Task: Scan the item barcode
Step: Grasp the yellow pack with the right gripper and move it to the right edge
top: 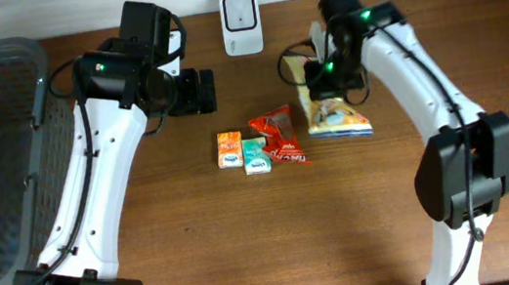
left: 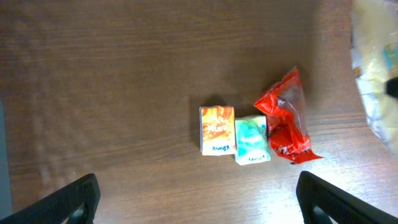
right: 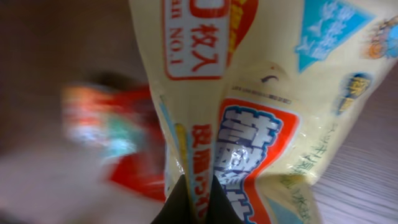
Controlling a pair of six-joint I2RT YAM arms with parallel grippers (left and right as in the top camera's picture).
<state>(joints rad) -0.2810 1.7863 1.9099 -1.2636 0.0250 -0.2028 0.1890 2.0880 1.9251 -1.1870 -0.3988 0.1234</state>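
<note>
– left side?
– my left gripper hangs wide open over the orange box, teal box and red pack.
– right?
– my right gripper is clamped on the yellow bag, just right of the red pack, near the scanner.

Left gripper spread wide: its two dark fingers show at the near left and near right corners, with only bare wooden table between them. Mid-scene, an orange box and a teal box lie side by side, touching, the teal one on the right and slightly nearer. A crumpled red packet lies against the teal box's right side. A pale yellow bag sits at the far right edge, blurred and cut off.
</note>
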